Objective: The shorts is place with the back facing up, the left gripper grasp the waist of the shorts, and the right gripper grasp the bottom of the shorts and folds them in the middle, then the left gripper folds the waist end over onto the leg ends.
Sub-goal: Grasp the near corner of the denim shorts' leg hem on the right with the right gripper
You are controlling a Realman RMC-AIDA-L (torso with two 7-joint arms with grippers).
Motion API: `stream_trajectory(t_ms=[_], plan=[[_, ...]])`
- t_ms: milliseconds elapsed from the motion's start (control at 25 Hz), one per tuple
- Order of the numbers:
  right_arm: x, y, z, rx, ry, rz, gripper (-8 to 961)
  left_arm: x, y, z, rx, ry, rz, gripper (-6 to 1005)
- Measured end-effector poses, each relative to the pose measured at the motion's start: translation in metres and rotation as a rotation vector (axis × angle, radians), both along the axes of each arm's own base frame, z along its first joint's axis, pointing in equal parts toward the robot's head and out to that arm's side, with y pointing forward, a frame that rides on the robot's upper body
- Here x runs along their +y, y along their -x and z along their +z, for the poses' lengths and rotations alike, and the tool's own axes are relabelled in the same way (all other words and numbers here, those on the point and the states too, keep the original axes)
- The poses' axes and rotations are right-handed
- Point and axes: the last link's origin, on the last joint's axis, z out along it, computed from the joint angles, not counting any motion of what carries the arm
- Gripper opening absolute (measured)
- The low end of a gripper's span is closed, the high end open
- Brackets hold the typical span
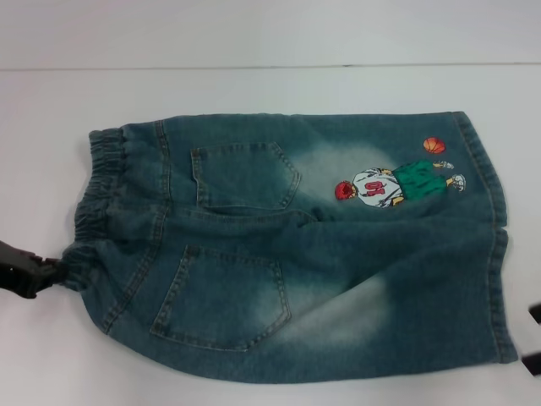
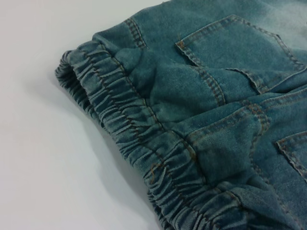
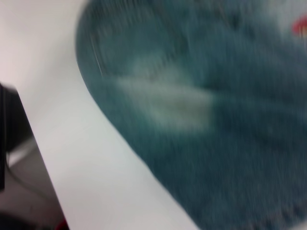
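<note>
The shorts (image 1: 296, 254) lie flat on the white table, back pockets up, with the embroidered basketball player (image 1: 389, 182) on the far leg. Their ruffled waist (image 1: 97, 194) is at the left and the straight leg hems (image 1: 500, 254) at the right. My left gripper (image 1: 51, 264) is at the near end of the waist, where the band bunches to a point between its fingers. The left wrist view shows the gathered waist (image 2: 124, 124) close up. My right gripper (image 1: 534, 338) shows only as two separate black tips at the right edge, beside the near leg hem.
The white table (image 1: 254, 89) runs well beyond the shorts on the far and left sides. In the right wrist view the shorts (image 3: 216, 120) lie near the table's edge (image 3: 53, 167), with dark floor beyond it.
</note>
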Motion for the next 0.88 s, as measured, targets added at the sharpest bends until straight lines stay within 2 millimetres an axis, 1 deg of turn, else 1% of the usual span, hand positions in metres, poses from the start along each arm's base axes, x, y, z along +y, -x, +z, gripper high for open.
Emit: stream_trajectory(t_ms=[120,280,440,520,560,680,880], plan=[[0.001,-0.004,-0.001,-0.098,0.065,-0.054,940,0.0,0.001,-0.001,0.003,-0.001,0.002,56],[0.003,-0.004,-0.004,-0.156,0.108,-0.09,941,-0.002,0.003,-0.002,0.003,-0.003,0.009,55],[0.002,-0.003,-0.009,-0.154,0.129,-0.092,941,-0.003,0.004,-0.002,0.001,-0.004,0.011,55],[0.003,-0.001,-0.016,-0.135,0.142,-0.086,941,-0.004,0.005,-0.003,0.0,-0.004,0.012,55],[0.003,-0.001,-0.016,-0.135,0.142,-0.086,941,-0.004,0.005,-0.003,0.0,-0.004,0.013,55],[0.006,0.0,-0.025,-0.132,0.155,-0.079,940,-0.004,0.006,-0.002,0.0,-0.006,0.016,55],[0.011,0.002,-0.033,-0.125,0.155,-0.065,941,-0.004,0.006,-0.002,0.002,-0.013,0.017,55]])
